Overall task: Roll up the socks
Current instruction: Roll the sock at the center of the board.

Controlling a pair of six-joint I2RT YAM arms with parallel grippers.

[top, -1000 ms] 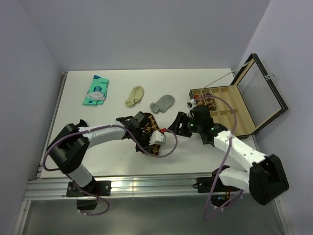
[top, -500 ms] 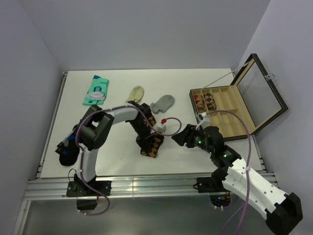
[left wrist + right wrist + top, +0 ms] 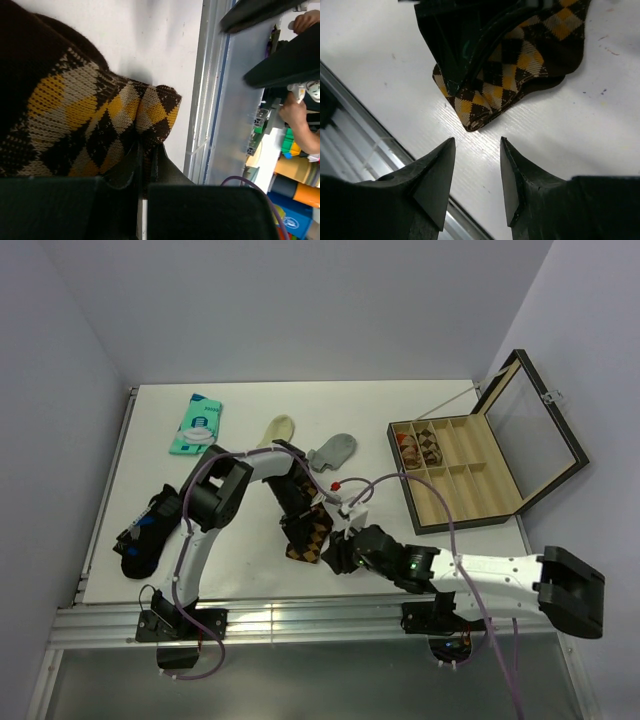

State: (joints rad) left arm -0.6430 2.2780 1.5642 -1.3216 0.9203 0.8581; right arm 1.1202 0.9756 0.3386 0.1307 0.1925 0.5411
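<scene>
The dark-brown argyle sock [image 3: 312, 536] lies folded at the table's front middle. My left gripper [image 3: 300, 523] is shut on its folded end; in the left wrist view the fingers [image 3: 162, 165] pinch the fabric [image 3: 85, 115]. My right gripper [image 3: 336, 557] is open and empty, just right of the sock's near end. In the right wrist view the gripper [image 3: 477, 145] points at the sock's corner [image 3: 520, 60] without touching it. The cream sock [image 3: 277, 431] and the grey sock [image 3: 333, 450] lie flat at the back.
A teal-and-white packet [image 3: 196, 423] lies at the back left. An open wooden box [image 3: 462, 495] with compartments stands at the right, with rolled socks [image 3: 418, 446] in its far-left cells. A dark item with blue patches [image 3: 145, 530] lies at the left. The metal rail [image 3: 300, 615] runs along the front edge.
My right arm swung from beside the box down to the front edge, bringing its open gripper to the sock's near end. My left gripper stayed in place, still holding the argyle sock.
</scene>
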